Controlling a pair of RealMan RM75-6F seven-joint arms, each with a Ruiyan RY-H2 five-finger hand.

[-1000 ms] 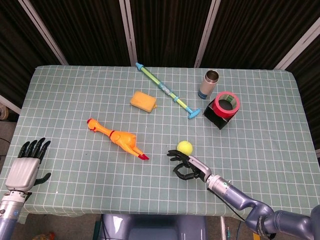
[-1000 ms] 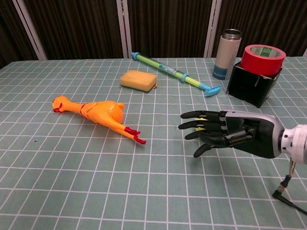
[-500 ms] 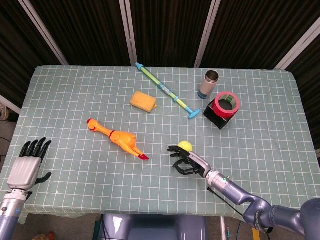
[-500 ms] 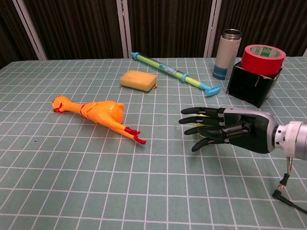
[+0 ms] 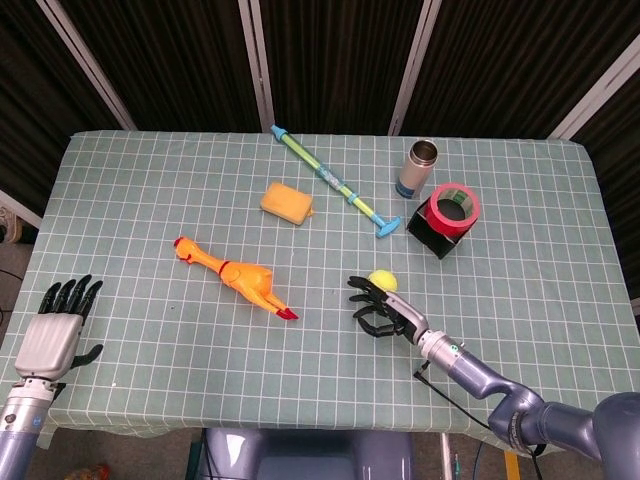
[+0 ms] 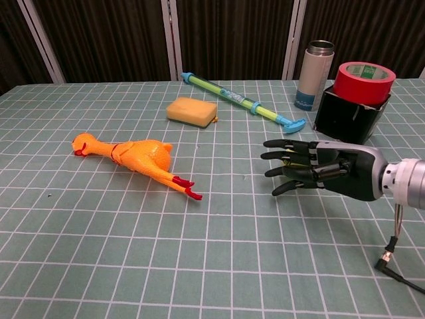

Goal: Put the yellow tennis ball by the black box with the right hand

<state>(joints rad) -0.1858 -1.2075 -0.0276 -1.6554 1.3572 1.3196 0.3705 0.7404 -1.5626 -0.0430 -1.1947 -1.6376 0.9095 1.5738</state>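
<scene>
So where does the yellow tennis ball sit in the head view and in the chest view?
Head view: the yellow tennis ball lies just below centre, at the fingertips of the right hand.
Chest view: only a yellow sliver shows between the fingers, right of centre.
Shared landmark: the black box with the red tape roll on top.

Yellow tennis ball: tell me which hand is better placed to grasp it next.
Right. The right hand sits just beside the yellow tennis ball, fingers spread toward it, with the black box nearby. The left hand rests at the table's far left edge.
</scene>
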